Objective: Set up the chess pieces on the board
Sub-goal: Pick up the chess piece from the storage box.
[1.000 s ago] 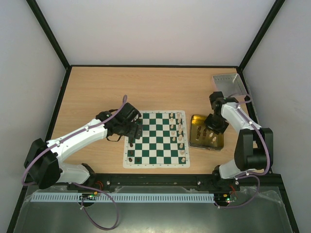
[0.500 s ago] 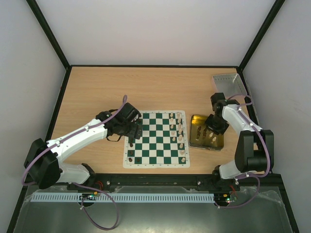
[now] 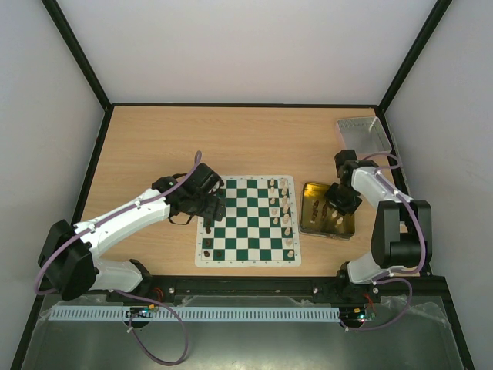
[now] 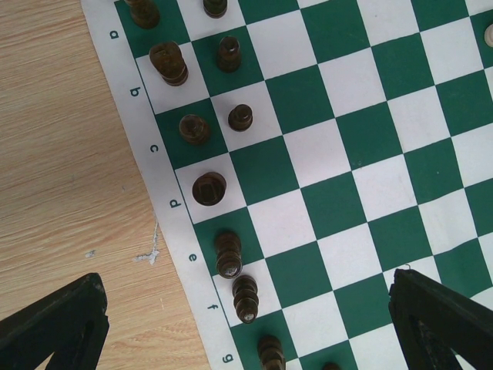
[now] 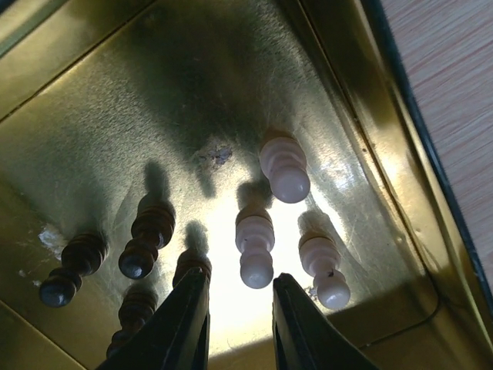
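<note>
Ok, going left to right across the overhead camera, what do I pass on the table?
left arm → black chess pieces on the left side of the board → cream-white chess pieces on its right side → yellow tray

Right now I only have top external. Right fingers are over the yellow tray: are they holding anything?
Observer: No. The right wrist view shows the right fingers nearly closed, with a cream piece just ahead of the gap, ungripped.
Operator: What else is in there?
Observer: Two more cream pieces and several dark pieces on the yellow tray floor.
Operator: Left side?
Observer: The left fingers are wide open and empty, over black pieces along the board edge.
</note>
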Motion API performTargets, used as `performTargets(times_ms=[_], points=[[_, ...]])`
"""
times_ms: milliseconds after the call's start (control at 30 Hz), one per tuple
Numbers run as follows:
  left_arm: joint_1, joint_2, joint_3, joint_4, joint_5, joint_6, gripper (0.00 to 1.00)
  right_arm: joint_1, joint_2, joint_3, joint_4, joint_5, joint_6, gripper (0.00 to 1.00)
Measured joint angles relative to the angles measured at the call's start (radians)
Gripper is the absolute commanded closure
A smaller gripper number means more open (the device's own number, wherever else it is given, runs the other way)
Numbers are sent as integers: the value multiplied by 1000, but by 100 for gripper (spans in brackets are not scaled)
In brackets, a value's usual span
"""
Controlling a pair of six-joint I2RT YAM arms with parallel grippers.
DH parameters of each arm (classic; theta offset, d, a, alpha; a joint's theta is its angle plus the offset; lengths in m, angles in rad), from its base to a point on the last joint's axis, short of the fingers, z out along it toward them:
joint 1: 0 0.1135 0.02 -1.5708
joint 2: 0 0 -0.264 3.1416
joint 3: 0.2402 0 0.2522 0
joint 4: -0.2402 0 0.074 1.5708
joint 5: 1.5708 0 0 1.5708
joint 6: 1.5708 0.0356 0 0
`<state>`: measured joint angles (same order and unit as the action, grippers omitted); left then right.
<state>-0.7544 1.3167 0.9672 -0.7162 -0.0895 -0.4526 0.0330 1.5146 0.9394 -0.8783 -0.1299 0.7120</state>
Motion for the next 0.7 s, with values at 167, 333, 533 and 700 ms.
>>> performTargets(times_ms=[167,333,533,700], points=[[0,0,0,0,0,0,1,-2,15,-8,21,-3,4,78],[0,0,0,0,0,0,1,-10,23,-23,41,-2,4,79],[0,6,0,0,0,0,1,-19,45,-43,62,-2,3,86],[0,7,0,0,-1,0,1,-20,55,-45,71,-1,3,96]])
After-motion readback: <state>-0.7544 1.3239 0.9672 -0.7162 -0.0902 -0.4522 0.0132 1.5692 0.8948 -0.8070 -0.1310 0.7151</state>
